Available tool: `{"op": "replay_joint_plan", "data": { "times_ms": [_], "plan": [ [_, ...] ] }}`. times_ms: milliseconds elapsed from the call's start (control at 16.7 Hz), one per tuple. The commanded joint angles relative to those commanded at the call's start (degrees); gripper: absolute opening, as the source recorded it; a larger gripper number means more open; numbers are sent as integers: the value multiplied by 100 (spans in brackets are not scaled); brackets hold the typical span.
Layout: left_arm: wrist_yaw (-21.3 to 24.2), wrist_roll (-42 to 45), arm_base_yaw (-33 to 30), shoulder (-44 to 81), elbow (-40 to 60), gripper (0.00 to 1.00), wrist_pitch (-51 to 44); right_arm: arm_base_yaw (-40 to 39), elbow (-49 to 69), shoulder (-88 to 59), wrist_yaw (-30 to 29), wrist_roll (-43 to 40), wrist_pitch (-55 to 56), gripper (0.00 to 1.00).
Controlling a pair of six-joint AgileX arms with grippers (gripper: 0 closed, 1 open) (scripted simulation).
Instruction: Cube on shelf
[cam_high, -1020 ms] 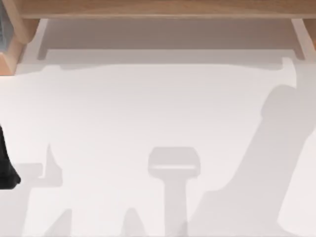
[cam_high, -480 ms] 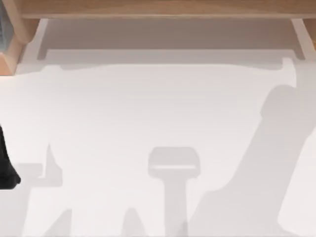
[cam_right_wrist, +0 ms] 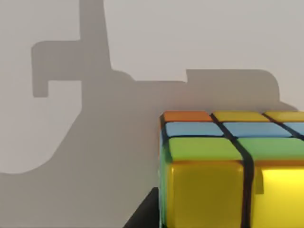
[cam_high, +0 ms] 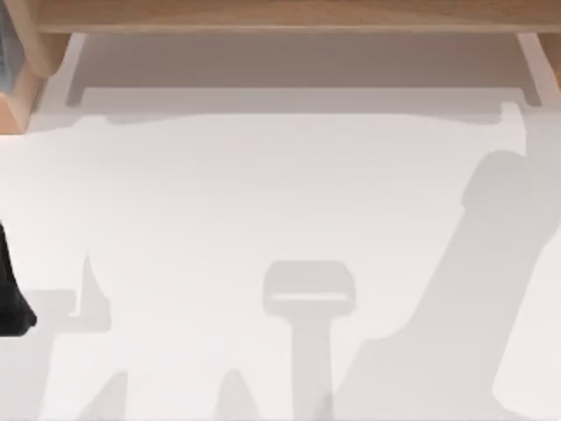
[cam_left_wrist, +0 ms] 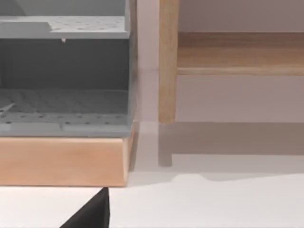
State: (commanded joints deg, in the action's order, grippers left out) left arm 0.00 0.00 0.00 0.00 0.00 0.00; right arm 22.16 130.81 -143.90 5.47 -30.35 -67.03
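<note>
The cube (cam_right_wrist: 228, 166) sits close in the right wrist view, with yellow, green, blue and orange squares between dark lines. It hangs above the white table, and my right gripper (cam_right_wrist: 228, 211) is shut on it. One dark finger (cam_right_wrist: 145, 213) shows beside its yellow face. The shelf's light-brown board (cam_high: 280, 13) runs along the far edge in the top view, with a pale upright (cam_high: 536, 61) at its right end. In the left wrist view the shelf board (cam_left_wrist: 237, 52) and an upright (cam_left_wrist: 168, 61) stand ahead of my left gripper (cam_left_wrist: 92, 216). My left arm (cam_high: 10, 298) is parked at the left edge.
A grey pegboard rack (cam_left_wrist: 64, 71) on a wooden base (cam_left_wrist: 61, 161) stands left of the shelf, and its corner (cam_high: 13, 88) shows in the top view. Shadows of the arms lie across the white table (cam_high: 263, 193).
The right arm's shadow on the table has shifted slightly in the top view. The left arm has stayed still.
</note>
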Motion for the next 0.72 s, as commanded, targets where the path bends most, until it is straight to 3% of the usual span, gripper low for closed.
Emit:
{"op": "replay_joint_plan", "data": {
  "times_ms": [720],
  "plan": [
    [0, 0, 0, 0, 0, 100, 0, 25, 850, -87, 9, -4, -761, 0]
  ]
}}
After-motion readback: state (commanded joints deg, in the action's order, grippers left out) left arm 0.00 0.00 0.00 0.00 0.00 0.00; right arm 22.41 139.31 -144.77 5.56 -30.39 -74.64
